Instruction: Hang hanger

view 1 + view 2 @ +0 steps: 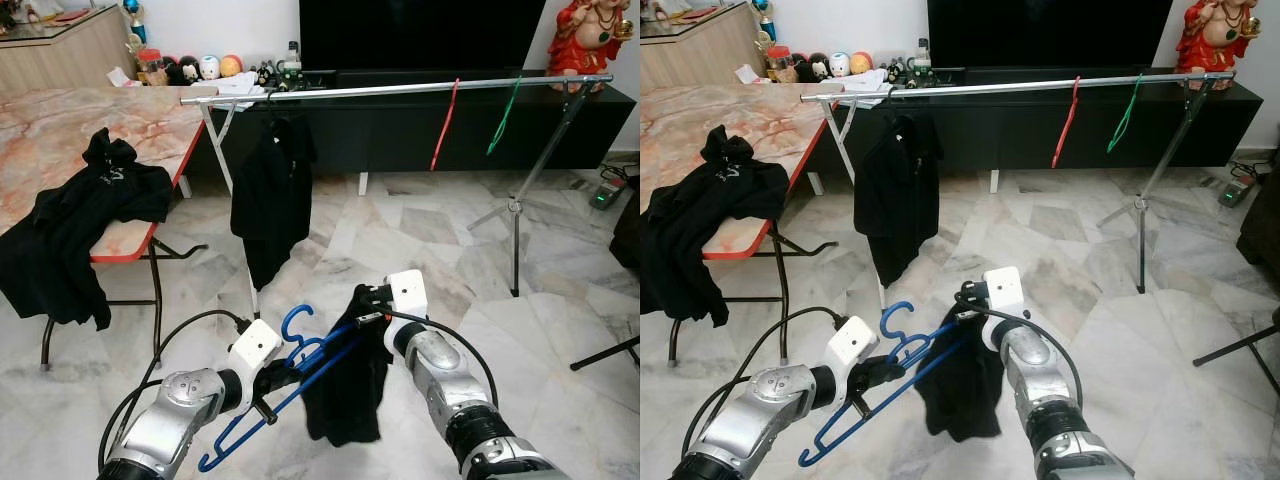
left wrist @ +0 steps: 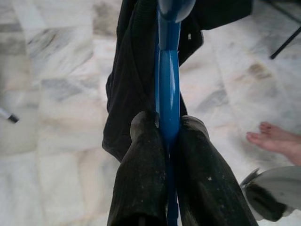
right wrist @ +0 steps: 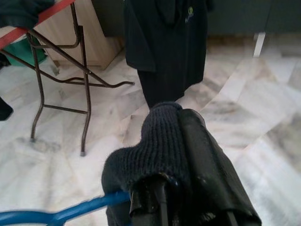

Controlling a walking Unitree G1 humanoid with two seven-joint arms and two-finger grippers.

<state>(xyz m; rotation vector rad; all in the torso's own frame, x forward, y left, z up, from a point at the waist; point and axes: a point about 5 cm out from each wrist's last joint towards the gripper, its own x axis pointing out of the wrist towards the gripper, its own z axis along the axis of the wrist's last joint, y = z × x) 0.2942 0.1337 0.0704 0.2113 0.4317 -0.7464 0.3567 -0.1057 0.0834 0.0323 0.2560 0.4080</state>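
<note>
A blue plastic hanger (image 1: 285, 385) is held low in front of me, its hook pointing up. My left gripper (image 1: 268, 382) is shut on the hanger's bar, and its two fingers (image 2: 141, 174) pinch the blue bar (image 2: 168, 94) between them. A black garment (image 1: 348, 385) droops from my right gripper (image 1: 368, 298), which is shut on its knitted edge (image 3: 162, 141). One hanger arm reaches into the garment. Further ahead stands the silver clothes rail (image 1: 400, 88), carrying a black shirt (image 1: 270, 195), a red hanger (image 1: 444, 125) and a green hanger (image 1: 503, 118).
A marble-topped folding table (image 1: 100, 120) with black clothes (image 1: 70, 225) draped over its edge stands to my left. A black TV cabinet (image 1: 420, 120) runs behind the rail. The rail's tripod leg (image 1: 515, 215) stands to the right. A person's bare foot (image 2: 277, 139) rests on the marble floor.
</note>
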